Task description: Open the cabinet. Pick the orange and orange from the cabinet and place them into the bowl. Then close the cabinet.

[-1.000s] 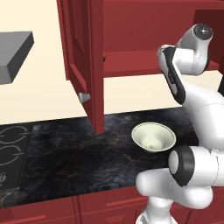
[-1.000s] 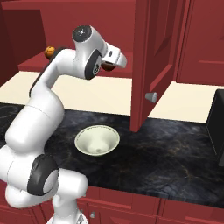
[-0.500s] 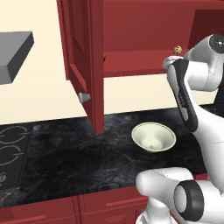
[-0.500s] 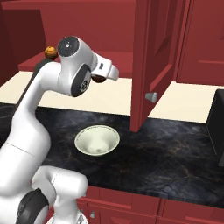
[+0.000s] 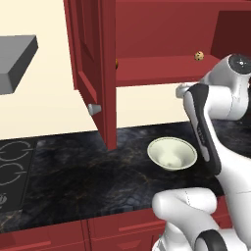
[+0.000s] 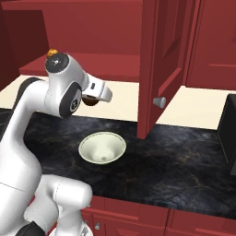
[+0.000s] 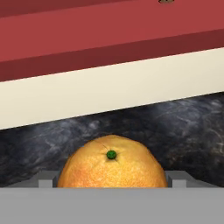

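Now your gripper [image 6: 92, 99] holds an orange [image 7: 112, 162] clamped between its jaws, and it has swung out of the cabinet [image 5: 162, 63] to hang above the counter, with the bowl [image 6: 102, 147] below. You've one fruit ready to lower; the other orange [image 6: 52, 52] sits behind on the shelf.

dark marbled black counter [image 5: 73, 171] running across the room, backed by a plain cream wall [image 5: 44, 108]. low red drawer fronts [image 6: 138, 221] under the counter edge, a black stove top with ring burners [image 5: 12, 171] set into its left end, a grey hood [image 5: 14, 59] jutting out above that. flat, even light, no hard shadows.
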Controlling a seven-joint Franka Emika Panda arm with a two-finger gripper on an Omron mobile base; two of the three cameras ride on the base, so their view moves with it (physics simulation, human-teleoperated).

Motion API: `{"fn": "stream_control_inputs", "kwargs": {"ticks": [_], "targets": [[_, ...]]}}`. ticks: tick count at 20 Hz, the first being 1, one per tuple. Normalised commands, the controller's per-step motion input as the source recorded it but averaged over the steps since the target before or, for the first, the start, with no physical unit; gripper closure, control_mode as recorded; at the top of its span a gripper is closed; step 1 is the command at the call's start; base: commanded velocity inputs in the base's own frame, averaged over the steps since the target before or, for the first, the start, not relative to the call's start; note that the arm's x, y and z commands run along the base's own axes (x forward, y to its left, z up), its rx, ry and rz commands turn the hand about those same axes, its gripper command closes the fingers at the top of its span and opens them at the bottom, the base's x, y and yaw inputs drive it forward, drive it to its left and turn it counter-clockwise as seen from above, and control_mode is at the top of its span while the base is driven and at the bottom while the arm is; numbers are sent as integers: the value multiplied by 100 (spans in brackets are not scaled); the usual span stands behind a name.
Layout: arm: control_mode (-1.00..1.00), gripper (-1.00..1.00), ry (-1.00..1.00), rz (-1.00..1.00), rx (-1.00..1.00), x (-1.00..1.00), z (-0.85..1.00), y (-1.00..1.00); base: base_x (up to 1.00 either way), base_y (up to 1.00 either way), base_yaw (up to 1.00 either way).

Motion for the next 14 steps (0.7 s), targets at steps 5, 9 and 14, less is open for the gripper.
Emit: {"fn": "stream_control_inputs", "kwargs": {"ticks": [5, 9, 14], "targets": [[-100, 100, 12, 0, 0, -1, -39, 14, 0, 0, 0], [-100, 100, 10, 0, 0, 0, -43, 8, 0, 0, 0], [-100, 100, 9, 0, 0, 0, -47, 8, 0, 0, 0]]}}
